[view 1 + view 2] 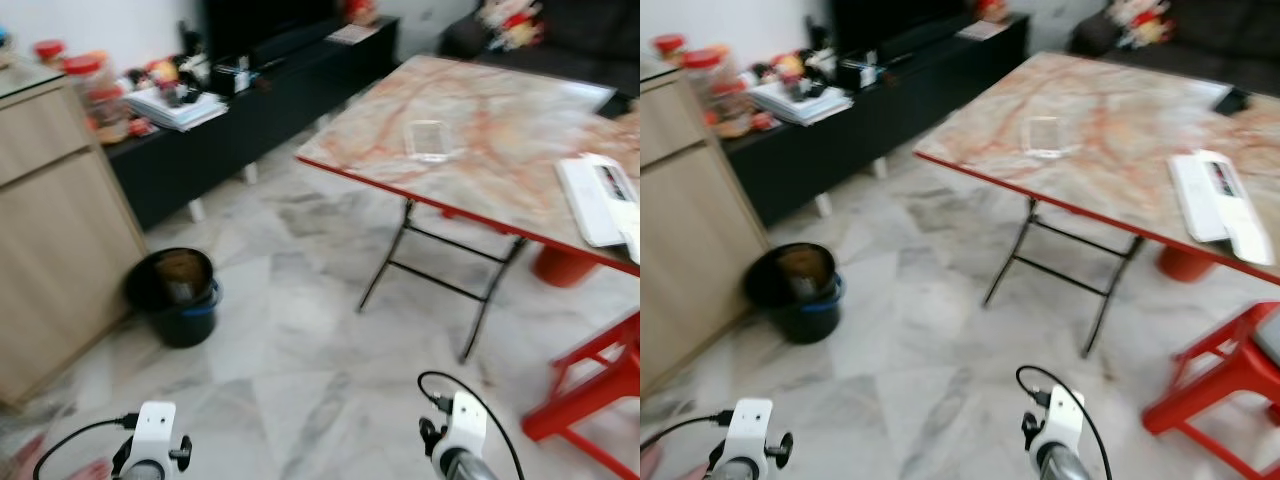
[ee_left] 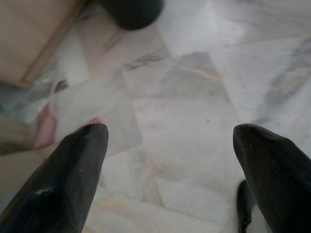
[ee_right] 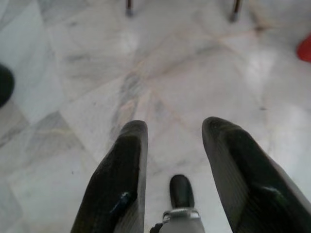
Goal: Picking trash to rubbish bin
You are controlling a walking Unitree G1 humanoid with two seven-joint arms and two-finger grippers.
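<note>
A black rubbish bin [image 1: 178, 292] stands on the marble floor beside a wooden cabinet, with a blue handle at its side. On the marble-pattern folding table [image 1: 520, 110] lies a clear plastic container [image 1: 430, 140], and a flat white packet [image 1: 598, 198] rests near its right edge. Both arms hang low at the bottom of the eye views, the left wrist [image 1: 152, 440] and the right wrist [image 1: 458, 432] above bare floor. My left gripper [image 2: 170, 133] is open wide over the tiles with nothing in it. My right gripper [image 3: 175, 128] is open too, and nothing sits between its fingers.
The wooden cabinet [image 1: 50, 230] is at the left, with a low black TV bench [image 1: 250, 120] holding clutter behind the bin. A red stool [image 1: 600, 380] stands at the right by the table's legs. Something pinkish and blurred [image 2: 44, 127] lies near the left gripper.
</note>
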